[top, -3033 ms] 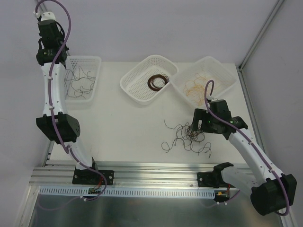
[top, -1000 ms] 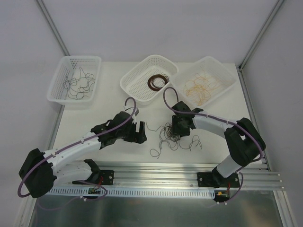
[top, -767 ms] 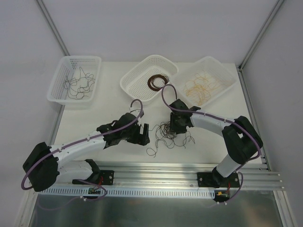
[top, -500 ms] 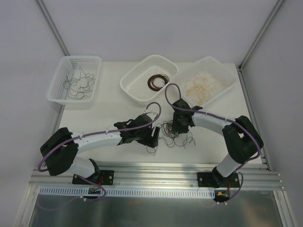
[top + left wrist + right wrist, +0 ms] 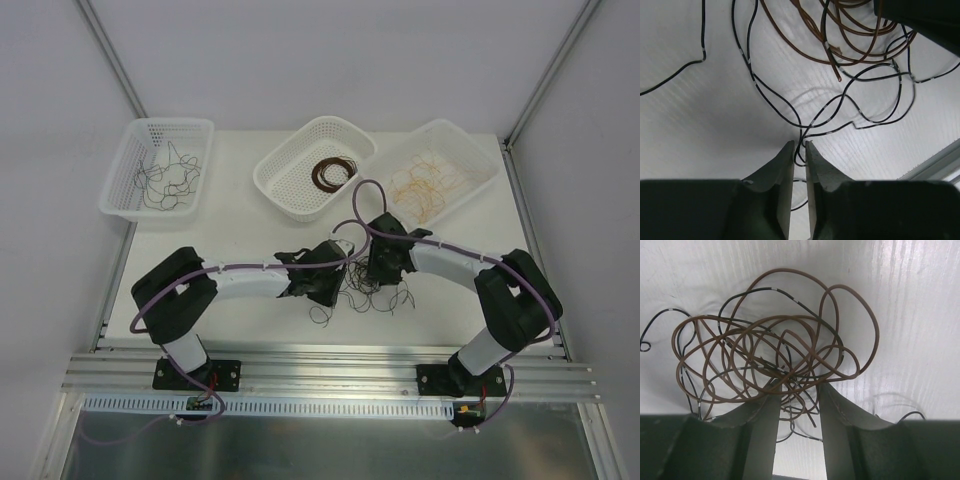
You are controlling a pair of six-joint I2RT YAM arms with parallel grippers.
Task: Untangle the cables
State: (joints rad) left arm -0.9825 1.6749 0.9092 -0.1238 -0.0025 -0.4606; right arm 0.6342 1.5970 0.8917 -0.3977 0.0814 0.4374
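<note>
Field notes, front-middle of the table (image 5: 230,225):

- The cables (image 5: 372,292) lay in one tangle between your two grippers. The left gripper (image 5: 328,284) sat at the tangle's left edge and the right gripper (image 5: 386,268) over its far-right part, the two near each other
- Left wrist view: the jaws were drawn to a narrow slit, and a black cable (image 5: 754,79) looped into it right at the tips. You could not tell whether the pads had bitten. From the tips, that strand ran ahead and leftward
- Right wrist view: the jaws stood apart astride the near rim of the brown coil (image 5: 790,325). Brown and black strands crossed the gap, and nothing looked clamped
- Judgement: the move hinged on drawing the black strand away from the coil. Your left arm was nearer for that, with bare table leftward to pull into
- Limits: the baskets (image 5: 265,180) lined the far side, the middle and right ones almost touching. The rail (image 5: 330,358) ran along the near edge, closer to the tangle, so pulling toward yourself had less room
</note>
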